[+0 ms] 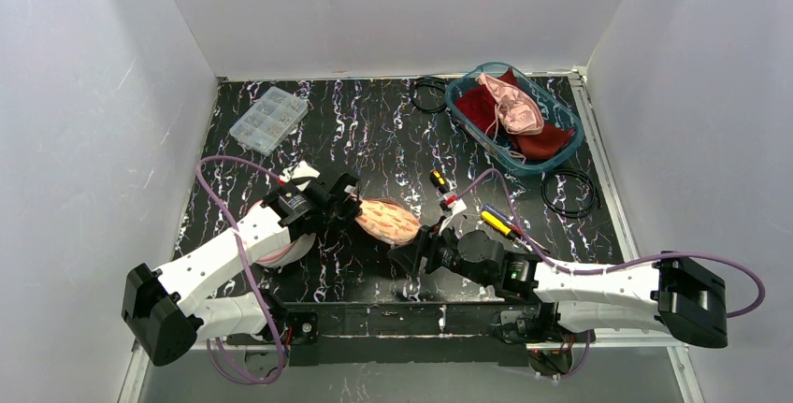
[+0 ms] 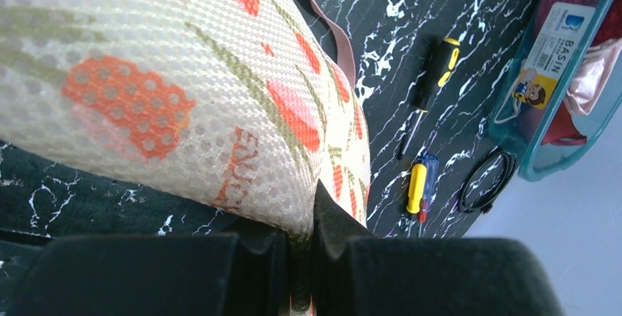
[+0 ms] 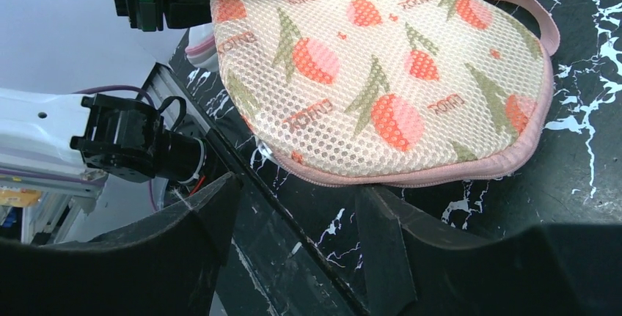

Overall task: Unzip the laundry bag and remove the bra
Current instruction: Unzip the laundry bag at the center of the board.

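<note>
The bag (image 1: 390,221), a mesh pouch printed with orange fruit and green leaves and edged in pink trim, is held up above the middle of the black marbled counter (image 1: 374,132), between the two arms. The left end effector (image 1: 351,205) is clamped on the left end of the bag; in the left wrist view the fingers (image 2: 220,272) stand together with the mesh pinched between them. That end is lifted off the counter. The right end effector (image 1: 416,253) is held up, just beside the near right edge of the bag, with its fingers (image 3: 381,228) apart and nothing between them. In the right wrist view the pink rim of the bag facing the fingers lies shut. The contents cannot be made out through the mesh. A teal basin (image 1: 573,146) stands at the far right corner, well apart from the bag, and holds red cloth (image 1: 477,104) and a pink garment (image 1: 512,104). Three screwdrivers (image 1: 437,179) (image 1: 496,223) lie to the right of the bag, a black cable loop (image 1: 570,193) lies near the basin, and a clear parts box (image 1: 268,120) sits at the far left.
</note>
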